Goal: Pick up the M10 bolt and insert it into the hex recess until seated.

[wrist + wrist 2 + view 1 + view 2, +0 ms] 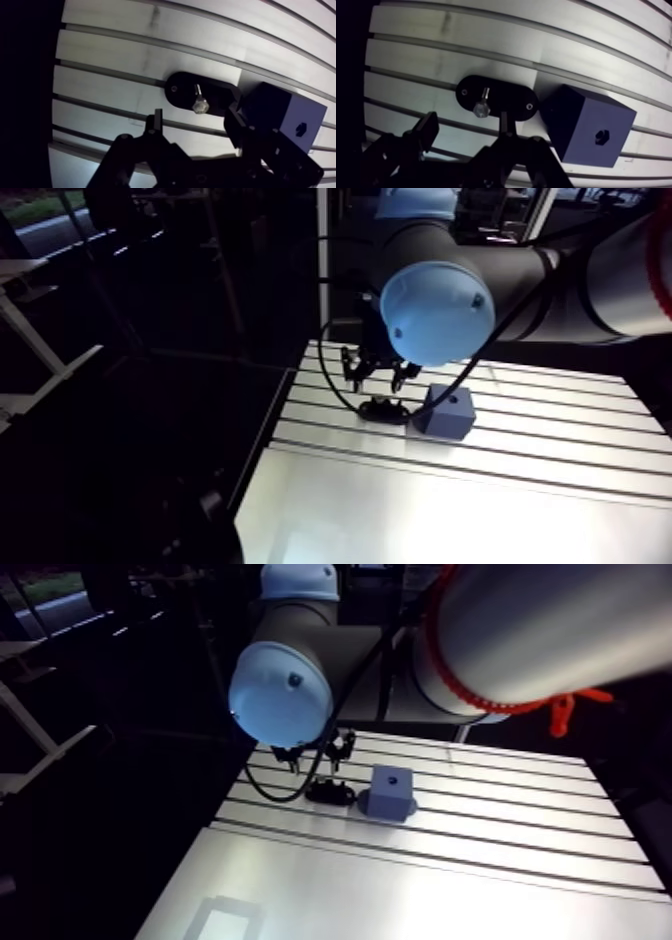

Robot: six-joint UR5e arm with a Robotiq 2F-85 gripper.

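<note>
A silver M10 bolt [199,101] stands upright in a black oval holder [176,91], hex head toward the gripper. Beside the holder stands a dark blue block [286,116] with a hex recess [300,129] in its upper face. My gripper [196,125] hovers above the holder, open, with nothing between its fingers [156,123]. In the wrist view the bolt stands just ahead of the gap between them. In the arm view the gripper [378,378] hangs over the holder [383,410], with the block [445,411] to its right.
The slotted aluminium table [560,428] runs right of the block, with a smooth plate [420,508] in front. The table's left edge [262,428] drops into darkness close to the holder.
</note>
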